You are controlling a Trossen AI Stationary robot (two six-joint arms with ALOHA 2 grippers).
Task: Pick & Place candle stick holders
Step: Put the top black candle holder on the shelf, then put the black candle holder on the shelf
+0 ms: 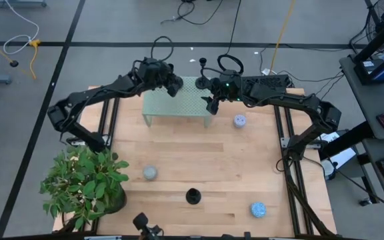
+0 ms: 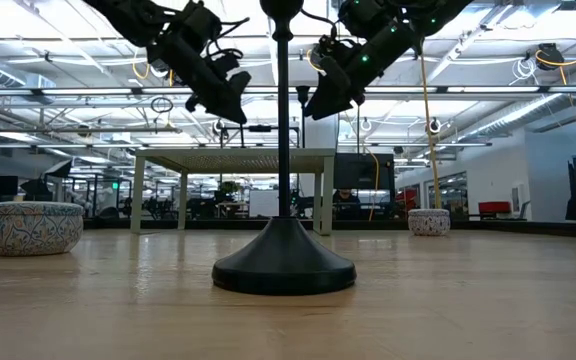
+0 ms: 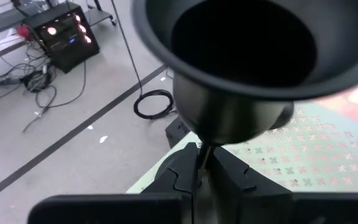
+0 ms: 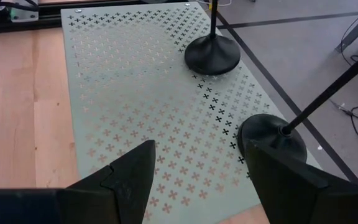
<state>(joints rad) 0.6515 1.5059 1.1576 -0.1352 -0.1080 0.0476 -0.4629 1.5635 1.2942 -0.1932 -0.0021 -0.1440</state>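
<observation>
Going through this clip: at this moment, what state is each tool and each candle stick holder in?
left tool: shut on first candle stick holder's stem
first candle stick holder: upright, held, base apparently on the shelf
second candle stick holder: upright on the shelf, free
third candle stick holder: upright on the table, free
right tool: open, empty, above the shelf

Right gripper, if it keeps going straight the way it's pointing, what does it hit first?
Probably the perforated green shelf top: the open right gripper points down across it. The nearer candle stick holder's base lies just off the line beside one finger; depth is unclear.
</observation>
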